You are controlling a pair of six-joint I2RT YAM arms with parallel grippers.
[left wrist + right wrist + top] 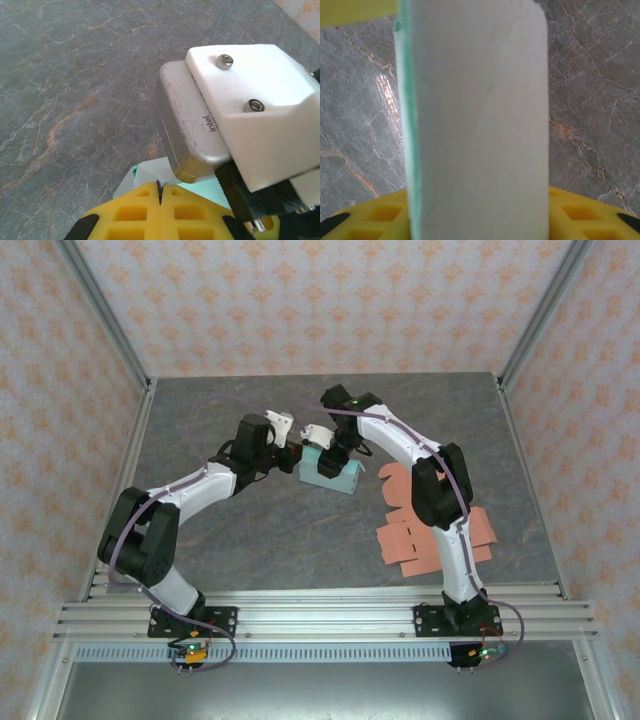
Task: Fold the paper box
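Two grippers meet at box. Left gripper point(160, 200): fingers pressed together, nothing between them. Right gripper point(479, 226): fingers apart either side of upright pale panel; grip cannot tell. Teal paper box point(335, 476) mid-table point(290, 535). Orange flat blanks point(405, 540) beside right arm.

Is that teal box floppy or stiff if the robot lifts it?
Probably light and bendy: the teal paper box has thin walls, and its flap shows a soft crease. Half folded, it likely dents easily if squeezed.
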